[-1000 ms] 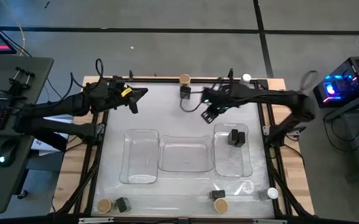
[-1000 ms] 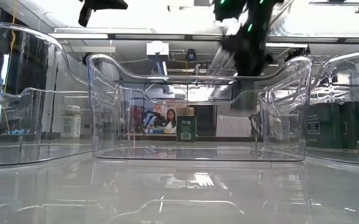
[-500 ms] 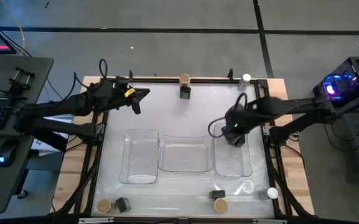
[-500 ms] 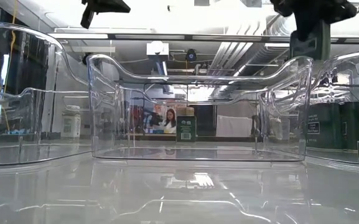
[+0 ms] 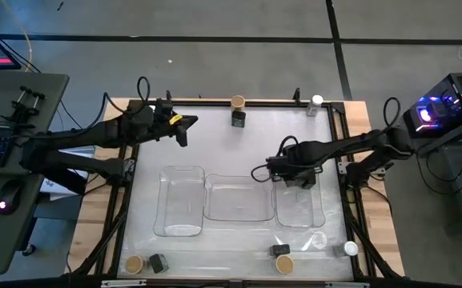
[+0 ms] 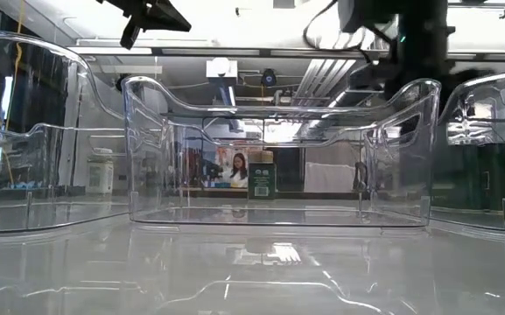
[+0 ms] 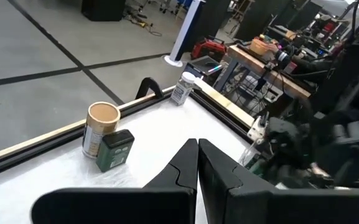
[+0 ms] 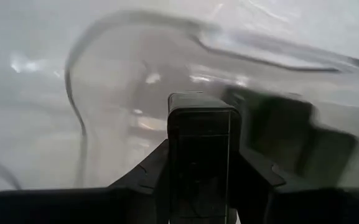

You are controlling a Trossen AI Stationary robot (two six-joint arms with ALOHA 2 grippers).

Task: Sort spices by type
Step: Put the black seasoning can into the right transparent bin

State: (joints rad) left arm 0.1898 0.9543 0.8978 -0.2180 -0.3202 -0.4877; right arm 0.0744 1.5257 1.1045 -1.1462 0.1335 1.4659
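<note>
My right gripper point(image 5: 287, 170) hangs over the far end of the right tray point(image 5: 300, 212), shut on a black boxy spice container point(image 8: 203, 124). Two other black boxes lie in that tray below it. My left gripper point(image 7: 197, 152) is shut and empty, raised over the table's far left part point(image 5: 181, 128). A tan-topped jar point(image 7: 101, 127) and a black box point(image 7: 115, 149) stand together at the far edge, with a white-lidded jar point(image 5: 317, 102) at the far right corner. More spices stand along the near edge point(image 5: 279, 256). My right gripper pinches the black box by two opposite sides point(image 8: 176, 146) between its two fingers point(image 8: 148, 174), coming from above and pointing down into the tray. The box is lifted clear and stands out past the fingertips over the right tray.
Three clear trays sit side by side mid-table: left point(image 5: 181, 200), middle point(image 5: 235, 200), right. A tan jar point(image 5: 134, 263) and a black box point(image 5: 158, 262) stand at the near left corner, and a white-lidded jar point(image 5: 351, 249) at the near right. Bare table lies between the far edge and the trays.
My right gripper has carried the black box from the far middle of the table toward the near right and come down over the right tray's far end. My left gripper has drifted slightly toward the right.
</note>
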